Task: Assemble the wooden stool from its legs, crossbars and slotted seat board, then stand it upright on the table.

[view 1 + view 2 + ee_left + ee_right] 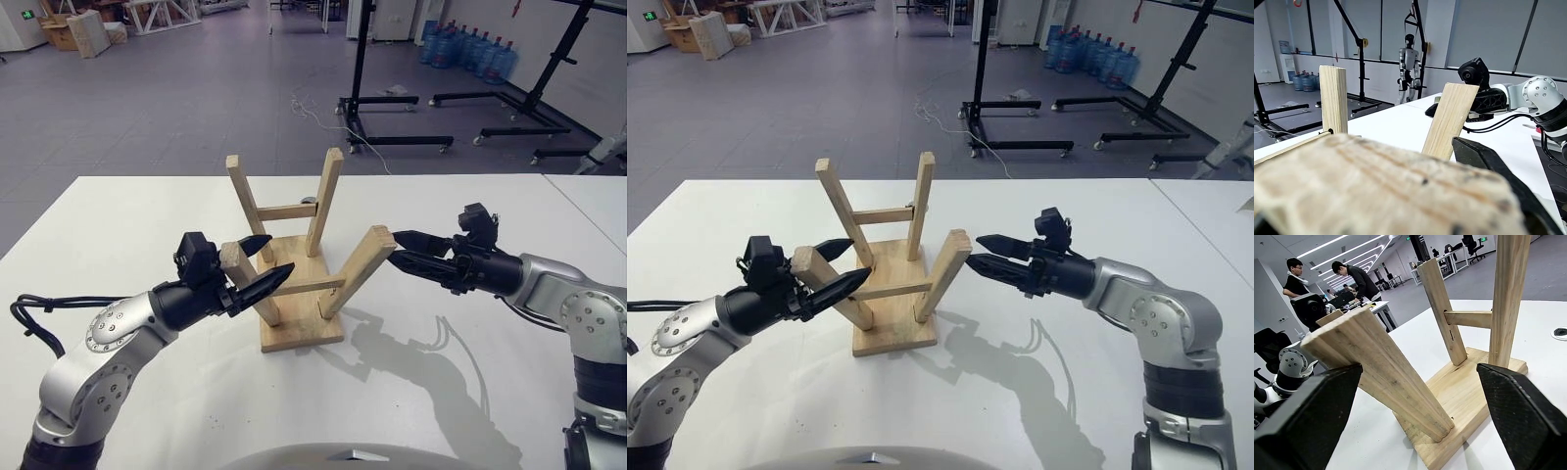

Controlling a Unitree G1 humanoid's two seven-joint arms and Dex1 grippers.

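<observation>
The wooden stool lies upside down mid-table, its slotted seat board [299, 333] flat and four legs pointing up. Crossbars [286, 211] [309, 285] join the legs in pairs. My left gripper [278, 255] is open, its fingers straddling the upper end of the near left leg [247, 284]; that leg's end grain [1376, 191] sits right against the left wrist camera, with one black finger [1488, 161] beside it. My right gripper [395, 246] is open too, its tips just short of the top of the tilted near right leg [358, 269]. That leg [1386, 377] stands between its fingers [1312, 416] in the right wrist view.
The white table [118, 225] has free room on both sides of the stool and in front of it. A second table [598, 206] adjoins at the right. Black wheeled stands [392, 108] and water bottles [470, 44] are on the floor behind.
</observation>
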